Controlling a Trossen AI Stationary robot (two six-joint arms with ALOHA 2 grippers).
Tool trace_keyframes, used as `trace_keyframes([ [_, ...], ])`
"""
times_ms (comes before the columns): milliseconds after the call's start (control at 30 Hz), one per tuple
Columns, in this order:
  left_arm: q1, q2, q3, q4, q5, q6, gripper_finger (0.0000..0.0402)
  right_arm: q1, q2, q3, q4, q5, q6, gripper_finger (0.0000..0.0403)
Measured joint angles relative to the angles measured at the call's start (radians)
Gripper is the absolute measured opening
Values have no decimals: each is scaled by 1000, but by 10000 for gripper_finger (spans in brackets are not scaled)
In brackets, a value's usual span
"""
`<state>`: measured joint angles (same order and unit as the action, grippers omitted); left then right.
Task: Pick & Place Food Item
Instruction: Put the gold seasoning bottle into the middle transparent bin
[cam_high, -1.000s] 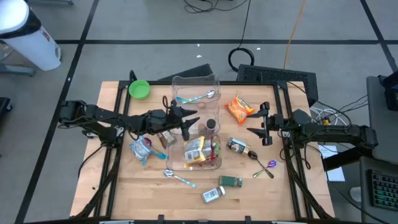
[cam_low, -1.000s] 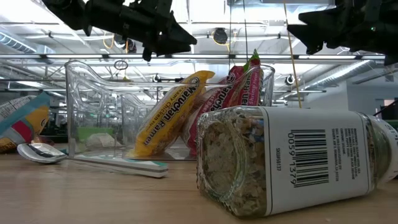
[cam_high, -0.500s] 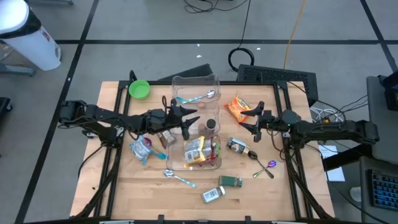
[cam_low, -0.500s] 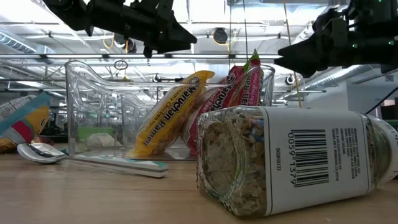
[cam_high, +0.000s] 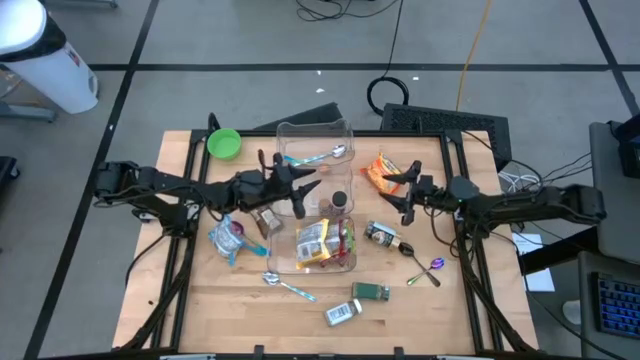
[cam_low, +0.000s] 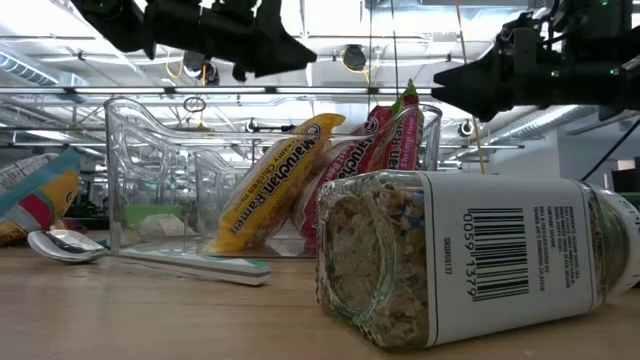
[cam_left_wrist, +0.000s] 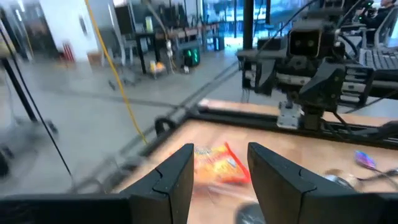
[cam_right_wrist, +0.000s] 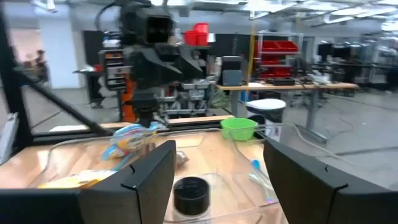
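Snack bag (cam_high: 381, 172) beside right pincer (cam_high: 398, 192)

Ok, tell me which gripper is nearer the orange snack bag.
Right. The right gripper hangs beside the orange snack bag, nearly over it; the left gripper is across the bin.

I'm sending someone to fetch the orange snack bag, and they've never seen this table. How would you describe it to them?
Start at the clear plastic bin in the middle of the wooden table. Look to its right, toward the far edge, just beside the right gripper. The orange snack bag lies flat there, the only bright orange packet outside the bin; the ramen packs are inside the bin.
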<state>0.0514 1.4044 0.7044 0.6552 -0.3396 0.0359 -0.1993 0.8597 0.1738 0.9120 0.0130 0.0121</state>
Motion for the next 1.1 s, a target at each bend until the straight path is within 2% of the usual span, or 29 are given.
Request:
trace_keyframes([
  [133,7,0,0,79,-1,120,159,5,34,0,25,20,-4,238],
  [400,7,0,0,98,0,117,159,4,70,35,69,70,-40,238],
  [533,7,-8,0,89,1,119,159,5,70,109,-61,70,-66,238],
  [667,7,-64,1,-5,0,128,159,5,70,200,-264,74,-112,238],
  [800,7,-141,0,-150,0,135,159,4,71,285,-460,126,-140,238],
  [967,24,-250,0,-389,-1,118,159,4,78,404,-694,174,-159,238],
  [1100,46,-317,0,-587,-1,63,159,14,102,476,-815,150,-150,238],
])
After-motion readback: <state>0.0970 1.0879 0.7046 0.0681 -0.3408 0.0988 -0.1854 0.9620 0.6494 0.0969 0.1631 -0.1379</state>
